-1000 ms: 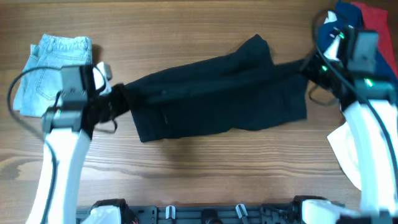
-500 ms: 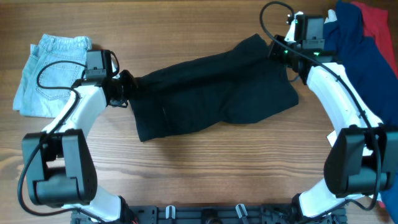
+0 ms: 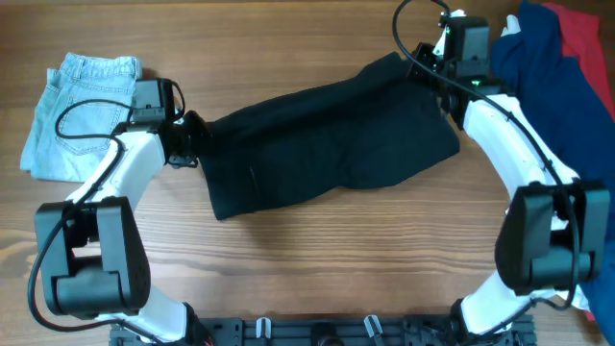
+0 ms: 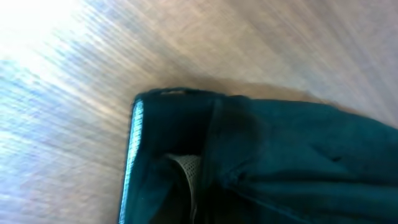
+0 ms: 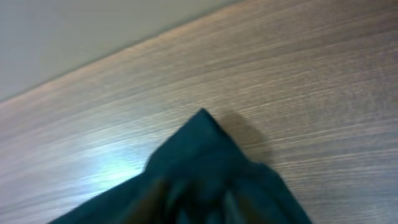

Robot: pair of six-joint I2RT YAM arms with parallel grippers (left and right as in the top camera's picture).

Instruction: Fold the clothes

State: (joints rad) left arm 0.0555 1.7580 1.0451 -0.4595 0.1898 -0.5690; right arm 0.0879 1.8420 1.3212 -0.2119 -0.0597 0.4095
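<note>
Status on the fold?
Left gripper, right gripper each opening at an end of black garment. Garment spread on table. Denim, navy pile lie apart.

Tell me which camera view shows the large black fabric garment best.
Overhead. It shows nearly the whole large black fabric garment spread across the wooden table, outline and creases included. The left wrist view shows only one blurred hemmed end close up; the right wrist view only a blurred pointed corner.

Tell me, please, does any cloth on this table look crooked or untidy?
Yes. The black garment lies slanted across the table, wrinkled, not yet folded. At the far right corner, the navy garment and red garment sit in a loose heap.
</note>
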